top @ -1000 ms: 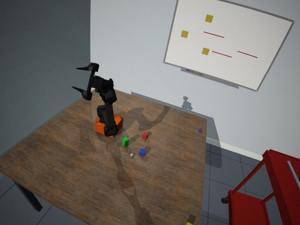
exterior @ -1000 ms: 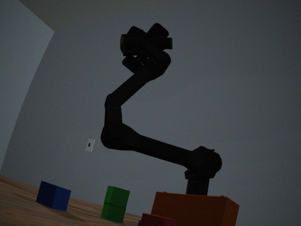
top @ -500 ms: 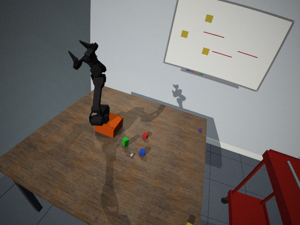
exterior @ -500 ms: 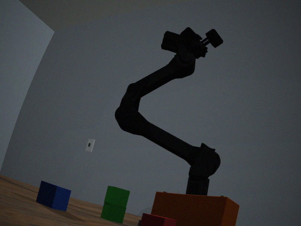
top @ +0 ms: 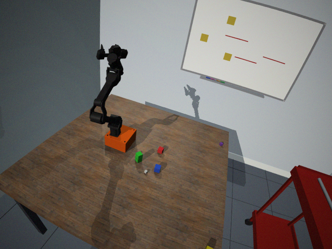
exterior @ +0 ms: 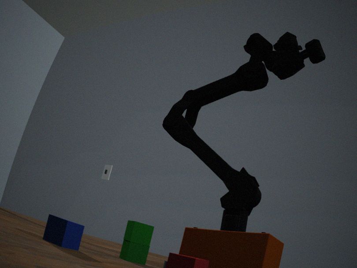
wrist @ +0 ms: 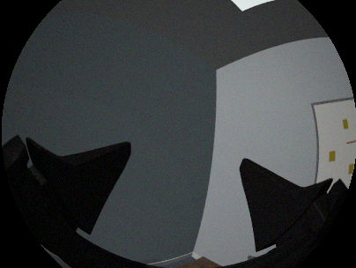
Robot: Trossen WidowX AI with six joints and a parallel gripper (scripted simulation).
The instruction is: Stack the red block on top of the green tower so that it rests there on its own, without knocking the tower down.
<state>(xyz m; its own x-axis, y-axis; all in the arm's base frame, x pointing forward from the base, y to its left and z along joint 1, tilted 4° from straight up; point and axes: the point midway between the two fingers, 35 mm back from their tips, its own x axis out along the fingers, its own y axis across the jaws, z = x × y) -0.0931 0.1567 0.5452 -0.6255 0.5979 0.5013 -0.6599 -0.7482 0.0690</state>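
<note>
The gripper (wrist: pixel 184 190) is opened almost to its full width and holds nothing; in the wrist view only wall shows between the two dark fingers. It is raised high, at the end of the arm (top: pixel 105 91), and it points toward the walls, not down to the table (top: pixel 67 171).

The red block (top: pixel 160 149) lies far below the gripper, on the table beyond the orange base (top: pixel 120 139). The green tower (top: pixel 138 156), two cubes high, stands near it but apart. A blue block (top: pixel 157 168) and a small white piece (top: pixel 145 171) lie a little further out.

The red block looks like a small, stiff cube, probably light, with flat smooth faces. I would take it from above on two opposite side faces, around the middle of their height, so the bottom stays free. The exterior view is dark, so its surface is hard to judge. The tower is narrow, and I think it tips easily.
</note>
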